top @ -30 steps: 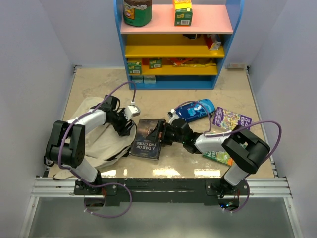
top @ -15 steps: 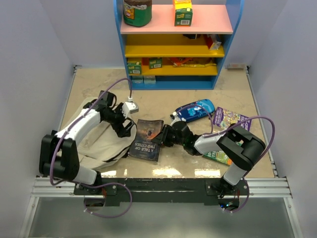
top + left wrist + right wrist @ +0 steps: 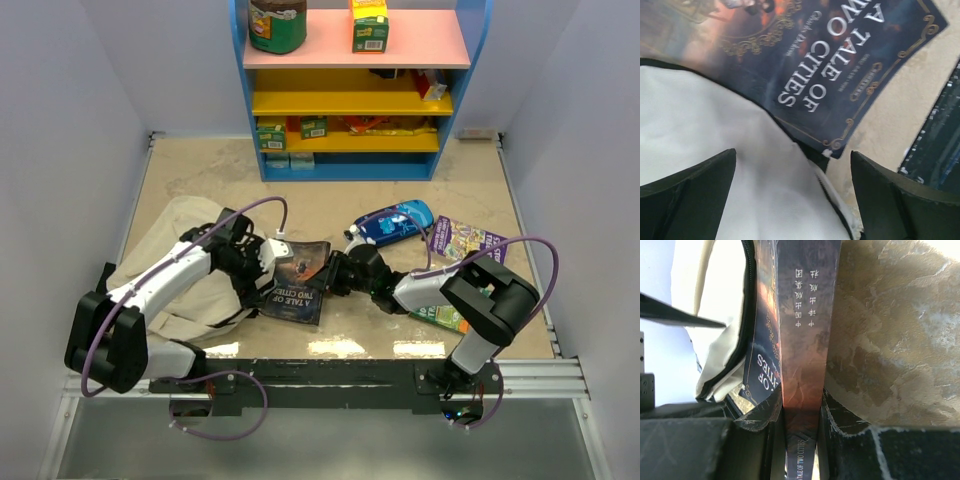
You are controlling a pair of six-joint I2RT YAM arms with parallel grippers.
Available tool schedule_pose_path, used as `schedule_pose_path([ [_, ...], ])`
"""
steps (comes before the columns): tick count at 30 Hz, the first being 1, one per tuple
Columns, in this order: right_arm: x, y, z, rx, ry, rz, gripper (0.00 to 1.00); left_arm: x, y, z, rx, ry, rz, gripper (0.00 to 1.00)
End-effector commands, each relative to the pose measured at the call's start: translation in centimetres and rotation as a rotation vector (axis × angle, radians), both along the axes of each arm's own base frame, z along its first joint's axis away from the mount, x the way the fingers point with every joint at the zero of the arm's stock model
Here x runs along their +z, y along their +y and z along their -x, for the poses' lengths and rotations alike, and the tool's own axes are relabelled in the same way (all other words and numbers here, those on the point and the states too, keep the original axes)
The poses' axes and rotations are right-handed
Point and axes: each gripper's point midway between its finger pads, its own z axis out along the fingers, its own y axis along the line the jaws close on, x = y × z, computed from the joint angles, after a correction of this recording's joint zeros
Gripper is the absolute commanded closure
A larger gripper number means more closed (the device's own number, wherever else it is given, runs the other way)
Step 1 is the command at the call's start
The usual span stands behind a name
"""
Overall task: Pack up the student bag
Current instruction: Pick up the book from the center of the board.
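Tan stone surface, blue shelf at back: book about to go into the student bag.
Student bag lies flat on L side of surface, w/ its black zip edge right by the book. Book's far edge touches that zip edge; can't tell if it's inside the mouth yet. R end effector is clenched on the book's spine side. L end effector is spread wide, grasping nothing, low over the bag cloth by the zip. To do it well, I think L should pinch the top lip & lift so the mouth gapes. Then R slides book in flat & slow, corner first. Watch it doesn't ride over the cloth or snag the zip. Let go only once it's deep in.
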Motion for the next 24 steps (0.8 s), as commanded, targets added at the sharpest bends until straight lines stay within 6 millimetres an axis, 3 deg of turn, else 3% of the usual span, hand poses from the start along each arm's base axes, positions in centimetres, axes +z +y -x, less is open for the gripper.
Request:
schedule_pose_path([
  [1, 3.3, 0.7, -0.6, 0.004, -0.079, -0.087, 1.0, -0.1, 1.1, -3.0, 0.088, -0.12, -0.079, 0.0],
  [4, 3.1, 0.7, -0.5, 0.009, -0.079, -0.087, 1.0, -0.1, 1.7, -4.4, 0.131, -0.176, -0.117, 0.01],
  [8, 3.2, 0.9, -0.3, 0.022, -0.076, -0.098, 1.0, -1.0, 2.3, -4.5, 0.15, -0.19, -0.153, 0.15],
  [9, 3.1, 0.9, -0.3, 0.023, -0.074, -0.097, 1.0, -1.2, 2.5, -4.5, 0.158, -0.192, -0.16, 0.33],
  [11, 3.1, 0.8, -0.1, 0.027, -0.073, -0.099, 1.0, -1.3, 2.5, -4.6, 0.164, -0.2, -0.172, 0.44],
  [16, 3.6, 0.9, 0.0, 0.037, -0.078, -0.111, 1.0, -0.4, 1.8, -4.1, 0.134, -0.176, -0.147, 0.86],
  [18, 4.2, 0.9, 0.1, 0.044, -0.087, -0.12, 1.0, 0.7, 1.6, -4.5, 0.138, -0.193, -0.133, 1.0],
  [21, 5.3, 0.5, -0.2, 0.043, -0.113, -0.131, 1.0, 3.1, 1.2, -5.4, 0.155, -0.227, -0.115, 1.0],
  [24, 7.5, -0.5, -0.5, 0.023, -0.154, -0.156, 1.0, 7.8, -0.1, -6.9, 0.161, -0.337, -0.022, 1.0],
])
